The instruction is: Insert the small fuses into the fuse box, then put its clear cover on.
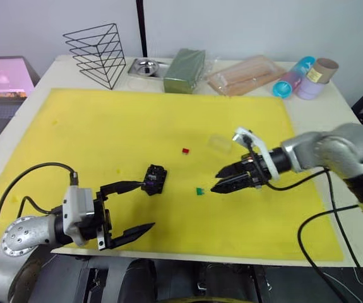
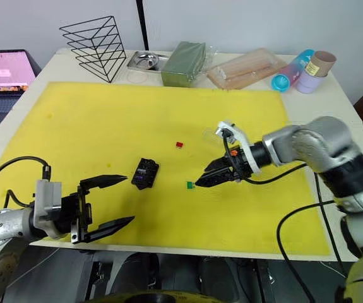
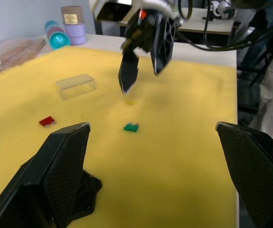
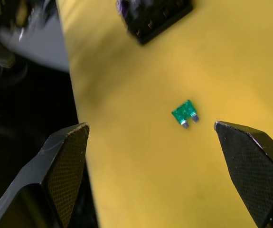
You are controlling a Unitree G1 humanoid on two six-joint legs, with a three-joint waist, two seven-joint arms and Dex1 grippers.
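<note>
The black fuse box (image 1: 154, 178) lies on the yellow mat (image 1: 105, 126), with a purple speck at one end. A red fuse (image 1: 185, 151) and a green fuse (image 1: 200, 190) lie loose to its right. Farther right rests the clear cover (image 1: 220, 142). My right gripper (image 1: 216, 182) hovers open just right of the green fuse (image 4: 185, 114), which sits between its fingers in the right wrist view. My left gripper (image 1: 148, 205) is open and empty at the mat's near edge, its upper fingertip close to the fuse box (image 3: 86, 190).
Along the table's far edge stand a wire rack (image 1: 99, 52), a metal dish (image 1: 146, 66), a green box (image 1: 185, 69), a clear bag of sticks (image 1: 244, 74) and some tubes (image 1: 304, 77). A laptop (image 1: 4, 79) sits off to the left.
</note>
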